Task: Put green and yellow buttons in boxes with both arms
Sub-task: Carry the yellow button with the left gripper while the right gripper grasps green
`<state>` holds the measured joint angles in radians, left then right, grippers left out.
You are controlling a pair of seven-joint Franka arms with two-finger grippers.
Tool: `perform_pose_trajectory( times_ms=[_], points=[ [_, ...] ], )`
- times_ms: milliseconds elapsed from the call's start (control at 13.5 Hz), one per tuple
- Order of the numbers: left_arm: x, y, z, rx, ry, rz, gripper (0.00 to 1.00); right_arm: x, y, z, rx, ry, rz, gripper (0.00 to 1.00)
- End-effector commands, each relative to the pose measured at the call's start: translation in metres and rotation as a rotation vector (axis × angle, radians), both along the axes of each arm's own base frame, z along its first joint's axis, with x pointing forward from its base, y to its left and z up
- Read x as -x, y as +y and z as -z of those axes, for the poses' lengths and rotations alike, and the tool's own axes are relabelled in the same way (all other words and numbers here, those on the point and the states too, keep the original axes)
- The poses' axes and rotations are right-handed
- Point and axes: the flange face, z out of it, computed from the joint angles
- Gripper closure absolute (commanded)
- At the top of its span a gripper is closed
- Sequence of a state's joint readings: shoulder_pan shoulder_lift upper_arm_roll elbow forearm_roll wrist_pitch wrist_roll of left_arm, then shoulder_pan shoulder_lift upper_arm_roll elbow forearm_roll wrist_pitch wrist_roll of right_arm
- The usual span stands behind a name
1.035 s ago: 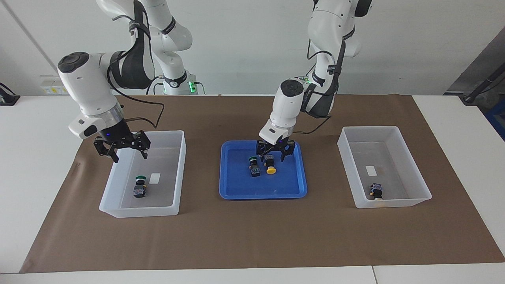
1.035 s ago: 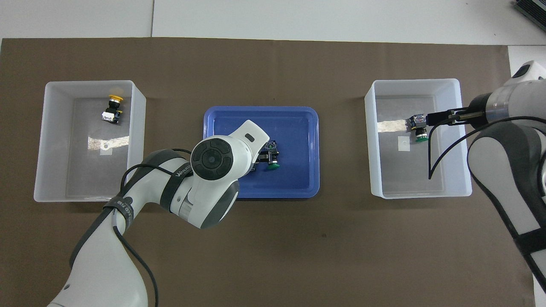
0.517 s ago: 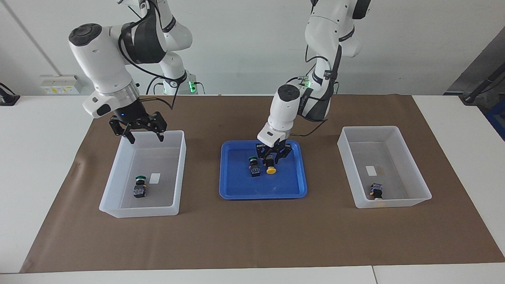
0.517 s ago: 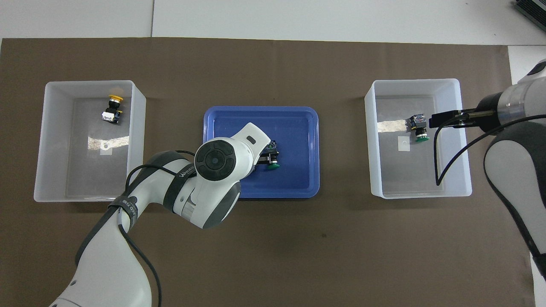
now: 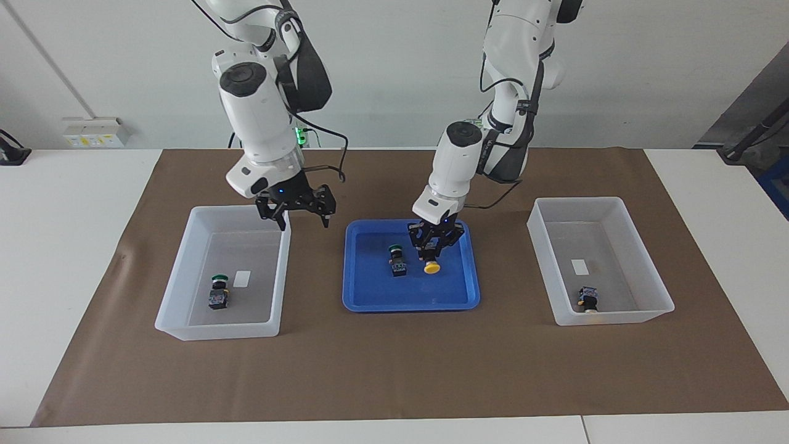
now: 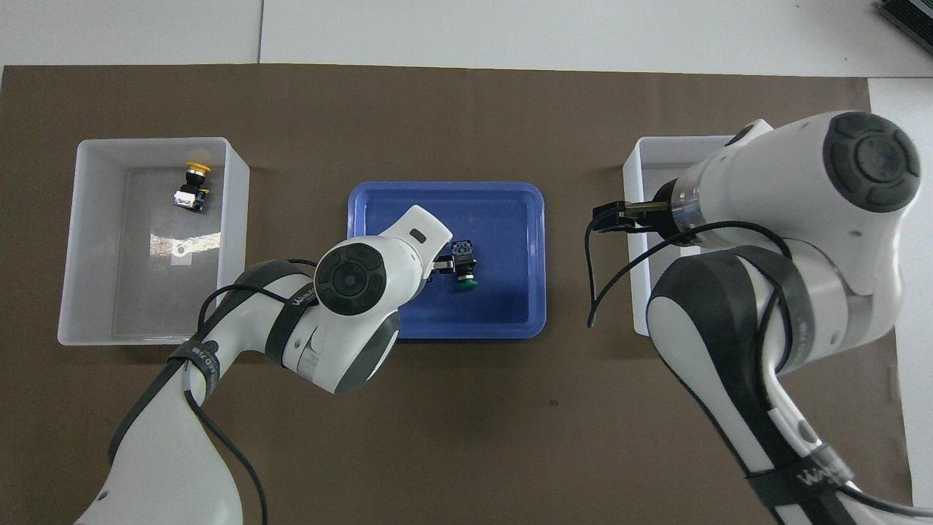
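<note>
Now the right arm has swung its hand [image 5: 299, 213], fingers apart and empty, from the green-button box [image 5: 185, 296] toward the blue tray [image 5: 370, 299]; the left hand [image 5: 435, 242] has clamped the yellow button [image 5: 431, 266] there, beside the remaining green button [image 5: 396, 259].

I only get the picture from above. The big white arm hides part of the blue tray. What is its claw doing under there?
Observer: The left gripper is shut on a yellow button in the blue tray, beside the loose green button.
Operator: The other arm covers a box. Is anything in it?
Observer: Yes, a boxed green button lies in that box, next to a white label.
Operator: Is that arm's claw carrying something?
Observer: No. The right gripper is open and empty, up in the air over the mat between that box and the tray.
</note>
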<state>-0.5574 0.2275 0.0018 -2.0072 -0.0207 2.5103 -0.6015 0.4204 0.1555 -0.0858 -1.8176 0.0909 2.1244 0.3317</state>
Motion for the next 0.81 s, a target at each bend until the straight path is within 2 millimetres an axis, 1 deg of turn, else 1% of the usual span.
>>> perform_pose_trajectory(
  times_ms=[0, 148, 222, 370, 443, 517, 591, 665, 739],
  points=[
    [-0.010, 0.066, -0.053, -0.034, -0.011, -0.010, 1.00, -0.005, 0.048, 0.045, -0.017, -0.024, 0.037, 0.00],
    [-0.025, 0.104, -0.066, -0.050, -0.001, -0.040, 1.00, 0.000, 0.089, 0.072, -0.036, -0.052, 0.051, 0.00],
    [-0.034, 0.128, -0.075, -0.049, -0.015, -0.067, 1.00, 0.002, 0.105, 0.083, -0.046, -0.073, 0.044, 0.00],
    [-0.051, 0.174, -0.085, -0.070, -0.046, -0.043, 1.00, 0.011, 0.134, 0.101, -0.054, -0.090, 0.012, 0.00],
    [-0.060, 0.192, -0.090, -0.080, -0.062, -0.028, 1.00, 0.016, 0.150, 0.116, -0.059, -0.099, 0.003, 0.00],
    [-0.066, 0.213, -0.091, -0.091, -0.075, -0.021, 1.00, 0.022, 0.163, 0.133, -0.045, -0.105, -0.019, 0.00],
    [-0.071, 0.237, -0.092, -0.110, -0.089, 0.004, 1.00, 0.026, 0.171, 0.147, -0.026, -0.107, -0.049, 0.00],
    [-0.073, 0.260, -0.089, -0.138, -0.096, 0.063, 1.00, 0.027, 0.170, 0.151, 0.014, -0.122, -0.093, 0.00],
    [-0.076, 0.289, -0.088, -0.160, -0.107, 0.099, 1.00, 0.025, 0.166, 0.153, 0.055, -0.137, -0.135, 0.00]
  ],
)
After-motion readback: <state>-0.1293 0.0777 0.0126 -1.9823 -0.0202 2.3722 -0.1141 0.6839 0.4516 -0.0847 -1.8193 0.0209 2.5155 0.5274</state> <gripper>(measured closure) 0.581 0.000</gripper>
